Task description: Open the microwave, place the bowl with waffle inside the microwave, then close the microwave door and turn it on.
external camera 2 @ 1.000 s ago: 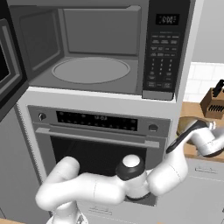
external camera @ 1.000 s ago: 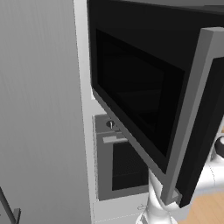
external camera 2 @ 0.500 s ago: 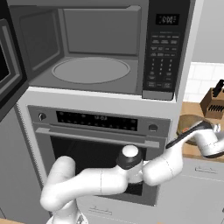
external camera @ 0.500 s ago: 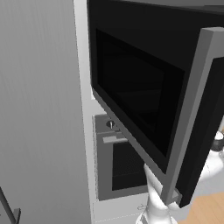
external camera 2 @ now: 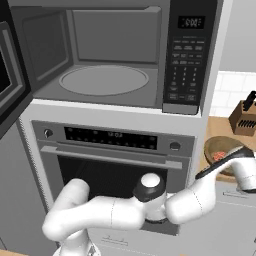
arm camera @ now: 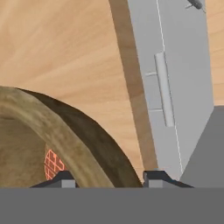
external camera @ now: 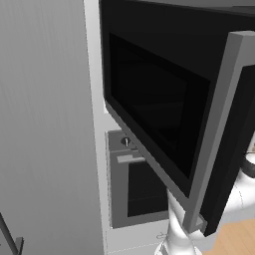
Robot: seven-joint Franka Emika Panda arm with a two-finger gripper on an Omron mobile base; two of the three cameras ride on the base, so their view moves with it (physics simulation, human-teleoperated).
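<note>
The tool point(arm camera: 108, 180) is at the bowl point(arm camera: 65, 140) on the wooden tabletop point(arm camera: 57, 48), with one tip inside the rim and the other outside, so the wall of the bowl stands between them. The tips are at a middle width; I cannot tell if they already press on the wall or are just beside it.

The bowl looks like thick wood, stiff and probably not heavy, and I think it will not break easily. The waffle point(arm camera: 53, 164) lies loose inside it, so the bowl should stay level when it is carried. The rim is a good place to take hold, but a grip on one side only may let the bowl tip, and smooth wood can slip.

In the right base view the bowl point(external camera 2: 223, 152) stands on the tabletop to the right of the oven point(external camera 2: 112, 165), near a knife block point(external camera 2: 245, 117). The microwave point(external camera 2: 115, 55) is above the oven, and its door point(external camera: 169, 114) is swung fully open to the left. The cavity is wide and has a flat round plate point(external camera 2: 104, 80). The way up seems free, but the bowl must pass over the lower front edge of the microwave.
</note>
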